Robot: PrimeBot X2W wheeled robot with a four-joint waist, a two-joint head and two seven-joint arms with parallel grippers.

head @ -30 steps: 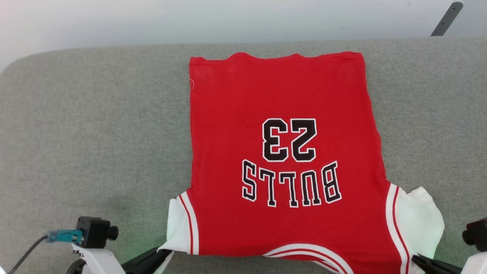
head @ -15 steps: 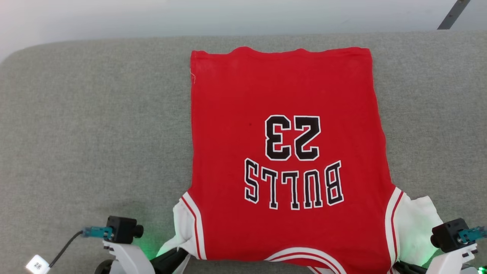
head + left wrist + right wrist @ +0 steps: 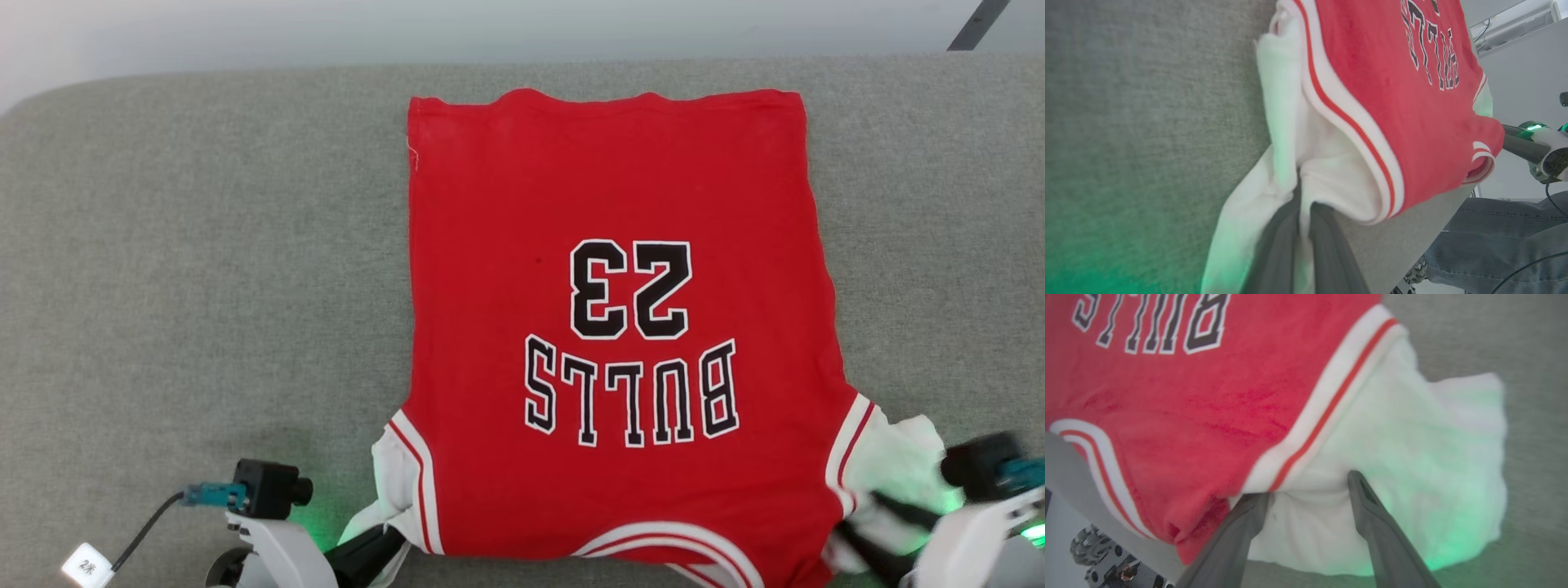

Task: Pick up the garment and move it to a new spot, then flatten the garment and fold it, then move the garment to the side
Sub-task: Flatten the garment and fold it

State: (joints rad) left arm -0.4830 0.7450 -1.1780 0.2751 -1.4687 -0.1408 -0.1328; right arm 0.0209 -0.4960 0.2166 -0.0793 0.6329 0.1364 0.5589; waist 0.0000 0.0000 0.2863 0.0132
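Observation:
The garment (image 3: pixel 612 286), a red jersey with white sleeves and black numerals, lies spread flat on the grey table (image 3: pixel 204 245), its collar end at the near edge. My left gripper (image 3: pixel 384 539) is shut on the white left sleeve (image 3: pixel 1286 134); in the left wrist view the fingers (image 3: pixel 1327 245) pinch the cloth. My right gripper (image 3: pixel 857 511) is blurred at the right sleeve. In the right wrist view that gripper (image 3: pixel 1308 486) stands open, its two fingers spread apart with the white sleeve (image 3: pixel 1433 457) lying loose between and beyond them.
The table's near edge runs just under the collar (image 3: pixel 1069 465). A person's leg in jeans (image 3: pixel 1494 232) stands beside the table. A dark bar (image 3: pixel 976 24) crosses the far right corner. Bare grey cloth surface extends left of the garment.
My right gripper has opened and let go of the right sleeve. Both arms lowered at the garment's near end; the head camera shifted slightly.

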